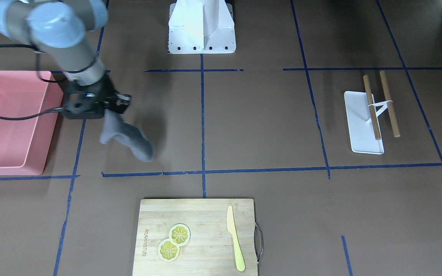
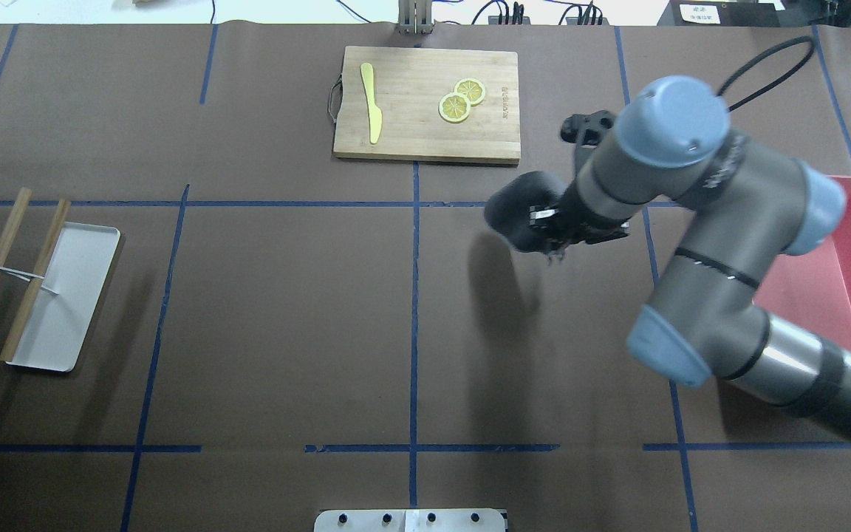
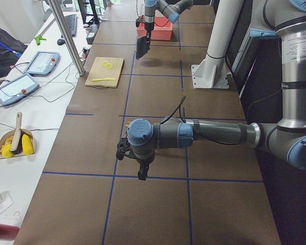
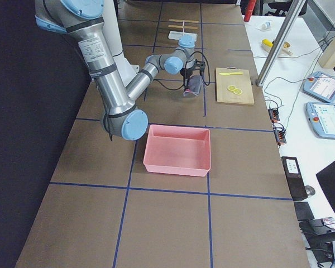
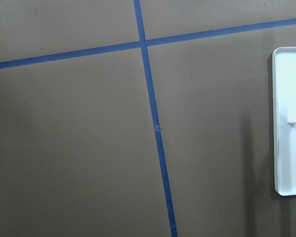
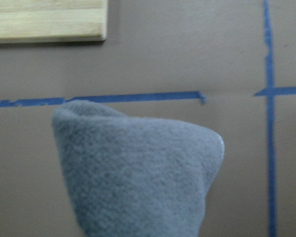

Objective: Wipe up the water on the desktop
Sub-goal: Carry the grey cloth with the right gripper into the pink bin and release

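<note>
The desktop is a dark-brown surface with blue tape lines; I see no water on it. My right gripper is shut on a grey cloth that hangs down from it over the desktop, beside the pink bin. The cloth also shows in the overhead view under the right gripper, and it covers the lower middle of the right wrist view. My left gripper shows only in the exterior left view, low over the desktop; I cannot tell if it is open.
A pink bin stands by the right arm. A bamboo cutting board holds two lemon slices and a yellow knife. A white tray with two wooden sticks lies on the left arm's side.
</note>
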You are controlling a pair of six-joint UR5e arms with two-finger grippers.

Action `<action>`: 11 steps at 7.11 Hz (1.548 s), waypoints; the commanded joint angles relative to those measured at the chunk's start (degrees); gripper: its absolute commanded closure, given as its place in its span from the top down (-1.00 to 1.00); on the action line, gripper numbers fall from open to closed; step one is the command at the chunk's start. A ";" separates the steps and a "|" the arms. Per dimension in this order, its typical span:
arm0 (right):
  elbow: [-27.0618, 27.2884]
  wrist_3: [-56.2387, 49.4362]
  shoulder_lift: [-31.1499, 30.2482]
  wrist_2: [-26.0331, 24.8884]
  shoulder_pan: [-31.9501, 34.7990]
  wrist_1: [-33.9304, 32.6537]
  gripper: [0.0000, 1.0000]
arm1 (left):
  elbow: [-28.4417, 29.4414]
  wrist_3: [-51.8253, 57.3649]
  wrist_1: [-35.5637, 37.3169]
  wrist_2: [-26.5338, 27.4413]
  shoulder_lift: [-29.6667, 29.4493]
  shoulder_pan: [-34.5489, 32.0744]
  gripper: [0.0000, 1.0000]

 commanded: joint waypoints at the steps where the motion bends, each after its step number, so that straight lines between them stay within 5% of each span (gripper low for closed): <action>1: 3.88 -20.75 -12.76 6.38 13.46 0.00 -1.00 | -0.42 -0.03 0.00 0.00 0.00 0.00 1.00; 4: 3.11 -44.12 -25.28 8.77 25.54 0.35 -1.00 | -1.12 -0.12 0.00 -0.09 0.00 0.00 1.00; 9: 2.84 -43.89 -28.47 9.57 28.03 0.70 -1.00 | -1.21 -0.12 0.00 -0.18 0.00 0.00 1.00; 10: 2.75 -43.97 -28.21 9.57 28.03 0.70 -0.82 | -1.21 -0.12 0.00 -0.18 0.00 0.00 1.00; 11: 2.75 -43.02 -28.12 9.75 28.03 0.70 0.96 | -1.21 -0.12 0.00 -0.18 0.00 0.00 1.00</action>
